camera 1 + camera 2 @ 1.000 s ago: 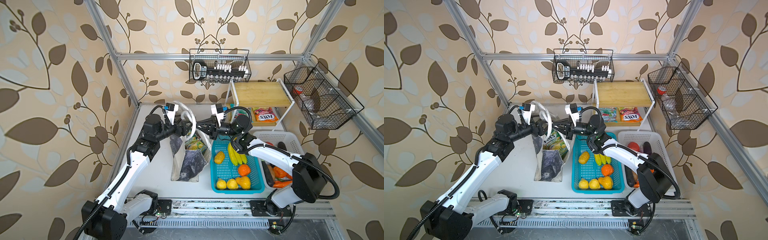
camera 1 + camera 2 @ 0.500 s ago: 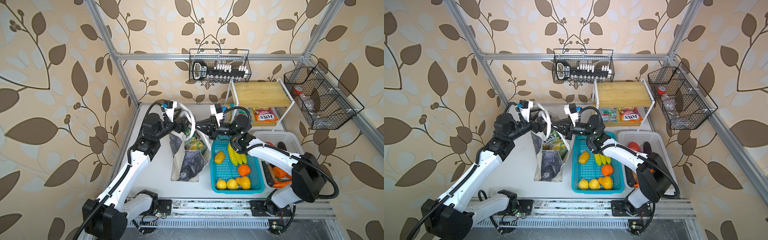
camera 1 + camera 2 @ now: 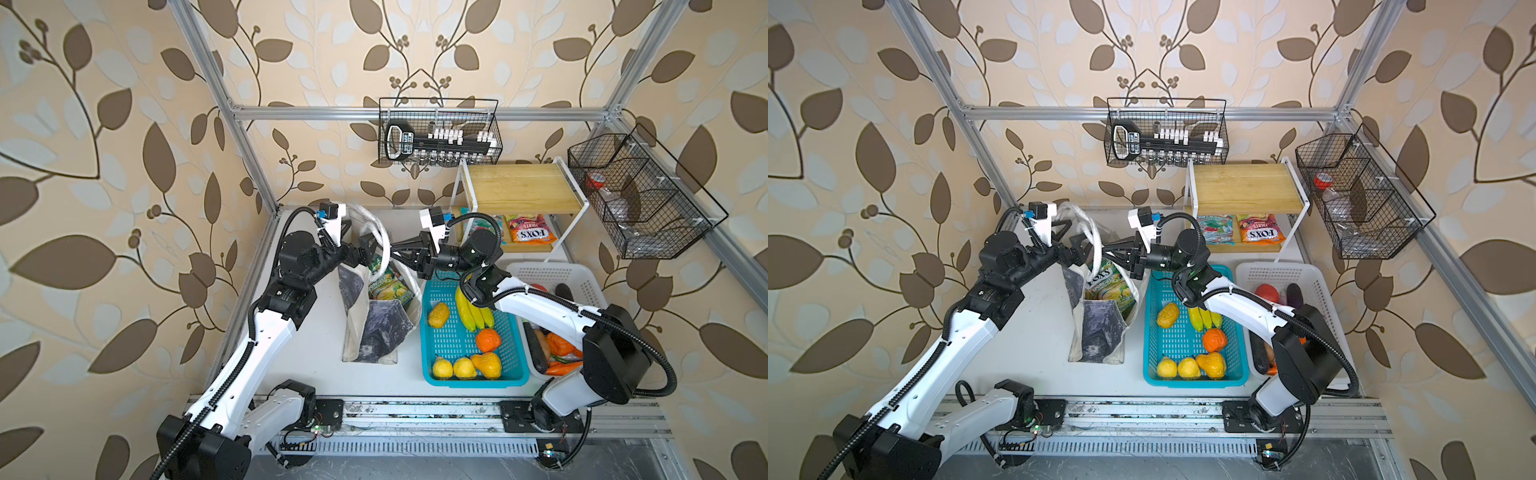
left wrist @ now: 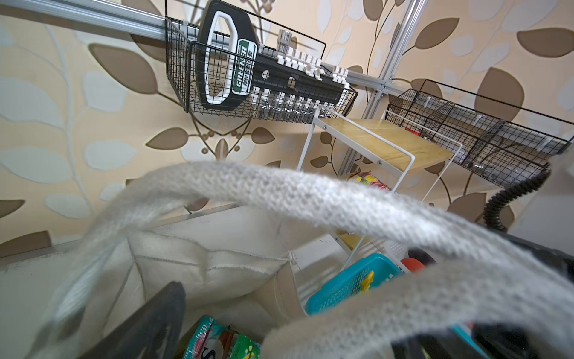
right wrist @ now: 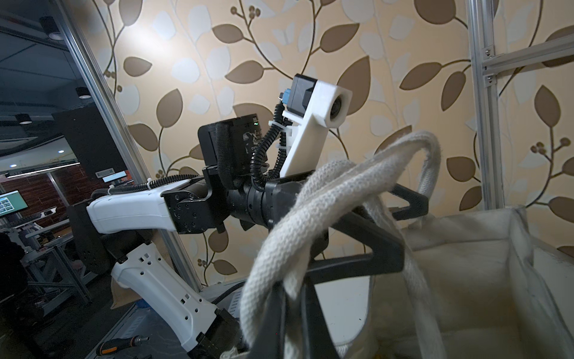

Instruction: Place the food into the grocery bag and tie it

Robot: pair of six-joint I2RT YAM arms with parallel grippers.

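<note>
One strap pinched — right end effector; left end effector spread wide.

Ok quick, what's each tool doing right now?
Left tool: open, gripping nothing.
Right tool: closed on a bag strap.

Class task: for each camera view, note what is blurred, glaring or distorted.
Left wrist view: the strap handles close to the lens are blurred, the wire basket behind is sharp. Right wrist view: bright glare patch on the wallpaper. In both top views: sharp throughout, though wide-angle perspective splays the frame posts.
</note>
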